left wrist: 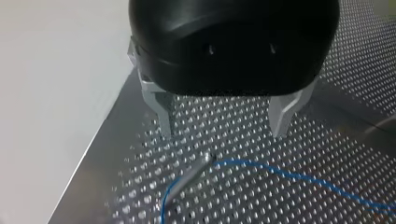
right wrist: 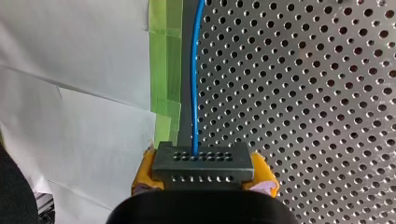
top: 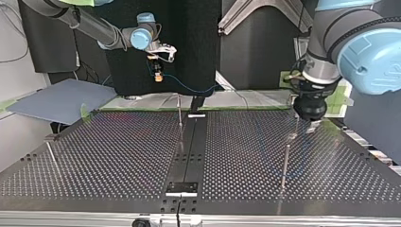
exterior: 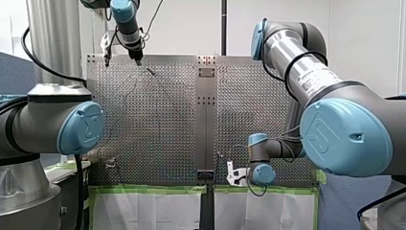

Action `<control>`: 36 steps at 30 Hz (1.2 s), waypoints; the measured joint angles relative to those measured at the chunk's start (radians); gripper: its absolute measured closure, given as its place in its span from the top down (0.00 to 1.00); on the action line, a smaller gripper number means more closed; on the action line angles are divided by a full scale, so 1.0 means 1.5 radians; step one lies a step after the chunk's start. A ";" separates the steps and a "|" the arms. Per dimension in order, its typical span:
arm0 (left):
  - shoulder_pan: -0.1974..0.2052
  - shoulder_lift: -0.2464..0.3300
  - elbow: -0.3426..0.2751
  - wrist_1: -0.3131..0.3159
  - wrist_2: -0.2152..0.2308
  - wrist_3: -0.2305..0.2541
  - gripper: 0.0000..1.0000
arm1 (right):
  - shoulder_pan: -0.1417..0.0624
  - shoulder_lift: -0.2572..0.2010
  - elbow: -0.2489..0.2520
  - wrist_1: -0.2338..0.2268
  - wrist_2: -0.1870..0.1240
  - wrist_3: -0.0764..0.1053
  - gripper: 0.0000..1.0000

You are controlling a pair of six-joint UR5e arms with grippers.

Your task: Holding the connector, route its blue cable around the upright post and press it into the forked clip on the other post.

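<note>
My right gripper (right wrist: 204,173) is shut on the dark grey connector (right wrist: 203,163), which sits between its yellow pads (right wrist: 264,176). The blue cable (right wrist: 194,93) leaves the connector and runs out over the perforated plate. In the top view that gripper (top: 158,75) hangs above the table's far edge, and the cable (top: 189,89) trails towards the middle. My left gripper (left wrist: 222,133) is open, with its metal fingers (left wrist: 282,116) just above a slim post (left wrist: 194,170). The cable (left wrist: 289,175) meets the post's tip. I cannot tell whether it sits in the fork.
A second thin upright post (top: 179,111) stands near the table's centre seam (top: 189,156). The post under my left gripper (top: 285,163) rises at the top view's right. Green tape (right wrist: 166,56) and white sheets (right wrist: 70,93) border the plate's edge.
</note>
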 joint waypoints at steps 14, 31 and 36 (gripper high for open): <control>0.002 0.001 0.000 -0.005 -0.024 0.000 1.00 | 0.001 -0.001 0.000 0.002 0.001 0.000 0.00; -0.005 0.009 -0.019 0.051 -0.009 -0.004 1.00 | 0.000 -0.001 0.000 0.002 0.001 0.000 0.00; -0.005 0.010 -0.044 0.077 0.015 -0.015 1.00 | 0.001 -0.001 0.000 0.001 0.001 0.000 0.00</control>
